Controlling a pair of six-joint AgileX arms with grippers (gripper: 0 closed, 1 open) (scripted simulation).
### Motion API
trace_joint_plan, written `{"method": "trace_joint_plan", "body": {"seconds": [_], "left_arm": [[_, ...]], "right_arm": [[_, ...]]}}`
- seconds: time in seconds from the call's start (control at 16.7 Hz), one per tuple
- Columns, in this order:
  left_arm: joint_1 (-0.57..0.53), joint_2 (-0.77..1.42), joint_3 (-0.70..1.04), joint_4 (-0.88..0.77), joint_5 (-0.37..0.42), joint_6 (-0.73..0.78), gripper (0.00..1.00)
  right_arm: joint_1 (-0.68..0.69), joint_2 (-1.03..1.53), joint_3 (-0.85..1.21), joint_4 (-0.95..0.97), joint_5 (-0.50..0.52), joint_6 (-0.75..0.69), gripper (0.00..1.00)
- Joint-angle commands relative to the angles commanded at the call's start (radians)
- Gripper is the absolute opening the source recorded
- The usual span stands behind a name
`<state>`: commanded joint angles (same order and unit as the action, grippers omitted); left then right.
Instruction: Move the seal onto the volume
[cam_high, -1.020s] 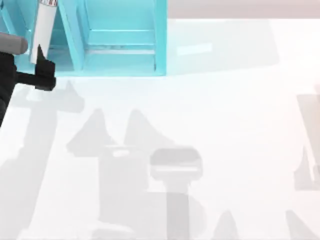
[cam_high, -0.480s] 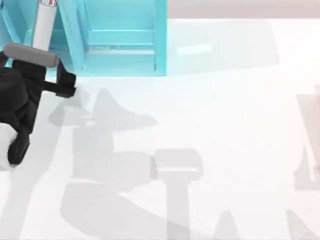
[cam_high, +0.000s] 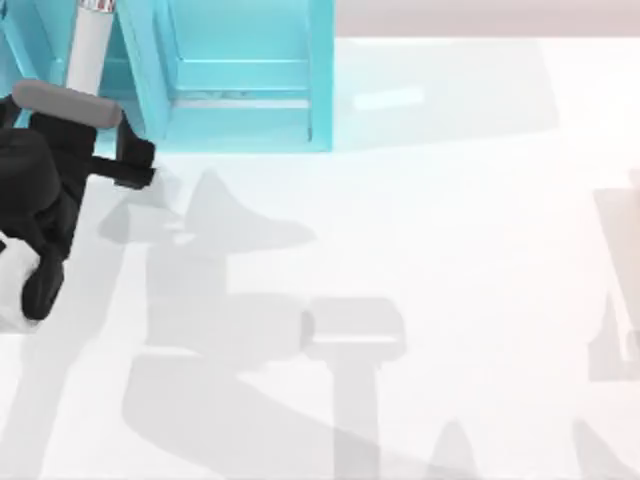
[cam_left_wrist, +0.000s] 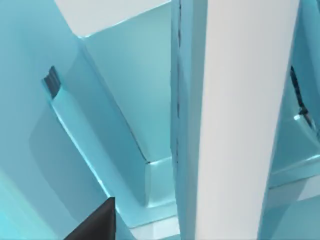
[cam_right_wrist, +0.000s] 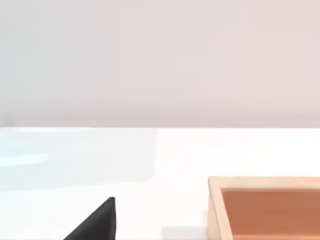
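White table (cam_high: 450, 250), left end effector (cam_high: 130, 165) (black) beside teal shelf unit (cam_high: 240, 80).

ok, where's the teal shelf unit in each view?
Top view: the teal shelf unit stands at the far edge, left half; the left pincer is just in front of it.
Left wrist view: its walls and compartments, seen close up.
Right wrist view: this one looks across the white table to a wooden box.
Shared landmark: the white tube at the shelf, in the top and left wrist views.
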<state>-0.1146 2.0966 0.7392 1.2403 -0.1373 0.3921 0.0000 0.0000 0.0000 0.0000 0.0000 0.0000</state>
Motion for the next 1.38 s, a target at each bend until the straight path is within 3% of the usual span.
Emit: {"method": "trace_joint_plan", "body": {"seconds": [0.54,0.9,1.38], "left_arm": [[0.025,0.212,0.394,-0.176,0.029,0.002,1.00],[0.028,0.229,0.424,-0.192,0.032,0.002,1.00],[0.028,0.229,0.424,-0.192,0.032,0.002,0.40]], "right_arm": [[0.000,0.000,0.000,0.000,0.000,0.000,1.00],[0.000,0.000,0.000,0.000,0.000,0.000,1.00],[0.000,0.000,0.000,0.000,0.000,0.000,1.00]]}}
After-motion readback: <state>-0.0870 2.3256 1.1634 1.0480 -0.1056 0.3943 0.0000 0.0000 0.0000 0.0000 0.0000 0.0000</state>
